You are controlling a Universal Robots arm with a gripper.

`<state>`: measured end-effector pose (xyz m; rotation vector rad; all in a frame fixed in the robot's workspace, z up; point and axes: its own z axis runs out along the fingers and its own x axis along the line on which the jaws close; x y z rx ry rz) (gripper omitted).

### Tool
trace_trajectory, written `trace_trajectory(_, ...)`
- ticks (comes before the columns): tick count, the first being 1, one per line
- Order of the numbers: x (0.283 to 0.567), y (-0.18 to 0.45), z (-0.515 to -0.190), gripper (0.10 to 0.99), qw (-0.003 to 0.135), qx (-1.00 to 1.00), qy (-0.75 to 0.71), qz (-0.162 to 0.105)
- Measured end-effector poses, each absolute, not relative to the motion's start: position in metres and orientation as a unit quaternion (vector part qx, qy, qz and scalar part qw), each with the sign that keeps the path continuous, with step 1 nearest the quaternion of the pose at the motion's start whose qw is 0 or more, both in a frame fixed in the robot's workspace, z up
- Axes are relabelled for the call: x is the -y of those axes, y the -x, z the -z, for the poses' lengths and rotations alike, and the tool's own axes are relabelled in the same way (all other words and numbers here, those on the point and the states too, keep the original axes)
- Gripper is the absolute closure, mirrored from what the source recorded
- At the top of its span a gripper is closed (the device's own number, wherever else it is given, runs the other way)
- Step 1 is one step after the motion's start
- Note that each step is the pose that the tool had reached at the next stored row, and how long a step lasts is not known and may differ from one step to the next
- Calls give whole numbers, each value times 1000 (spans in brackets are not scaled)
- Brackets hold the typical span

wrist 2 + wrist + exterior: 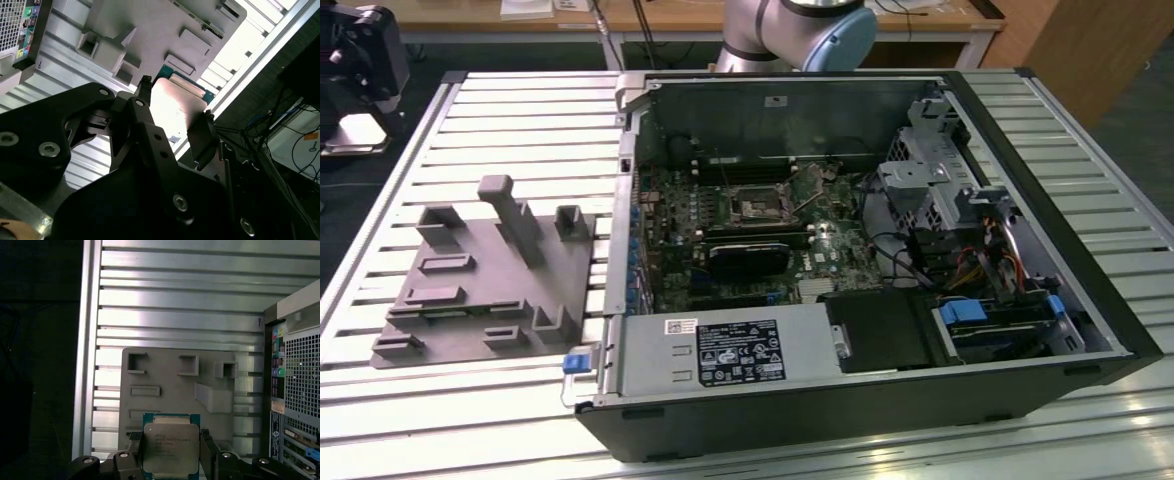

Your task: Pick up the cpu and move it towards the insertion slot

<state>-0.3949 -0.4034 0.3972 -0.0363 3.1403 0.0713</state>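
Observation:
In both wrist views my gripper (170, 437) (176, 101) is shut on the cpu (170, 452) (172, 107), a flat square chip with a silvery-grey top and a green rim. One black finger (134, 447) presses each opposite edge. The chip hangs high in the air by the table's left edge, as the exterior view shows it. In the exterior view, the insertion slot (758, 205) lies inside the open computer case (1067, 330). It has a dark square centre in a metal frame on the green board, and nothing is in it.
The fixture plate lies on the slatted aluminium table (520, 130) at the exterior view's left of the case, with several upright blocks (507, 215). A black fan card (750, 258), power supply (720, 352) and drive cage (934, 190) surround the slot. The case's rear panel (295, 390) is beside the plate.

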Motion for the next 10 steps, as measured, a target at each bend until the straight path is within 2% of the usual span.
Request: trace_trajectory(10,403,387,-397,545,0,-1000,12,-23)
